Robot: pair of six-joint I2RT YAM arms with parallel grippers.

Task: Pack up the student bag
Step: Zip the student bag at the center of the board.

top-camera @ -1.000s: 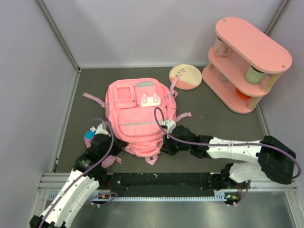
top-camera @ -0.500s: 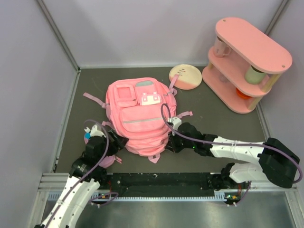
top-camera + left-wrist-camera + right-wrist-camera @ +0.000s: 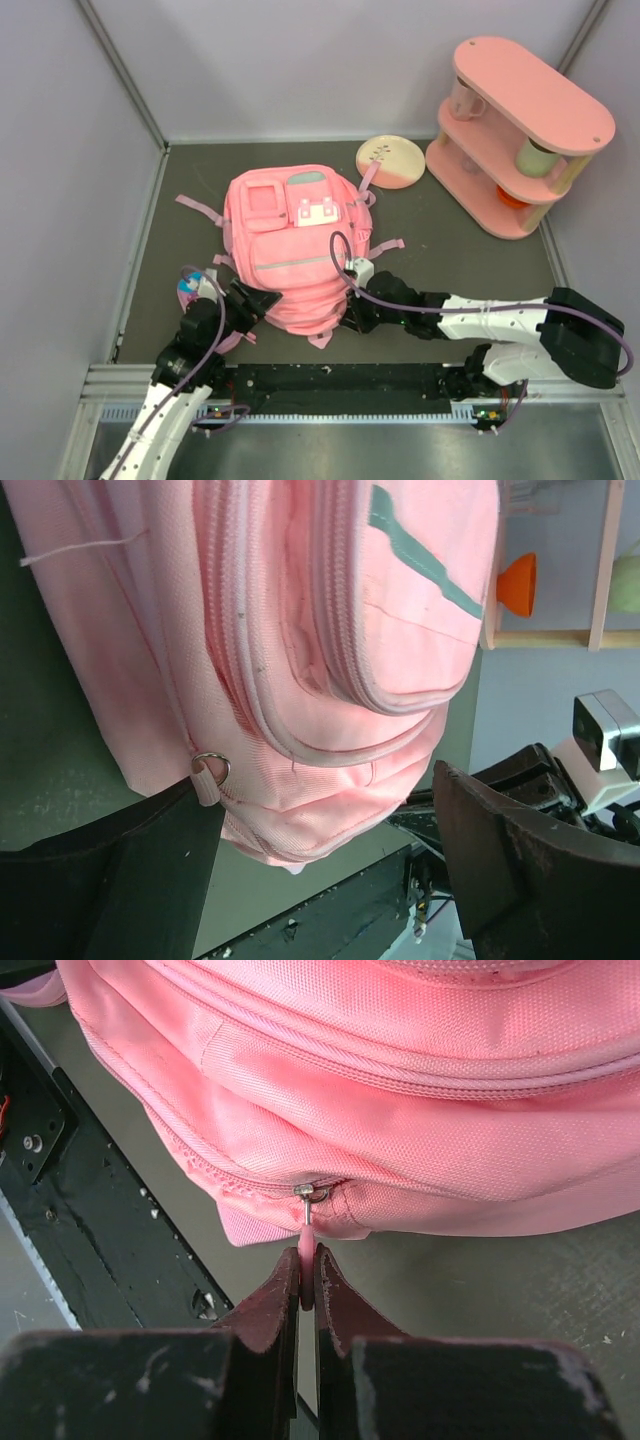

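1. Top external: the student bag (image 3: 295, 250) is lying flat, its near edge between the left gripper (image 3: 252, 300) and right gripper (image 3: 346, 321). A pink shelf (image 3: 520, 130) and round plate (image 3: 392, 162) are close together by the bag's far right corner, obstructing nothing.
2. Left wrist: the left gripper (image 3: 320, 875) is hanging open and empty beside the bag's metal ring (image 3: 211, 770).
3. Right wrist: the right gripper (image 3: 308, 1275) is pinching the zipper pull (image 3: 306, 1230). The zip is likely being worked, calling for a pull along the seam.
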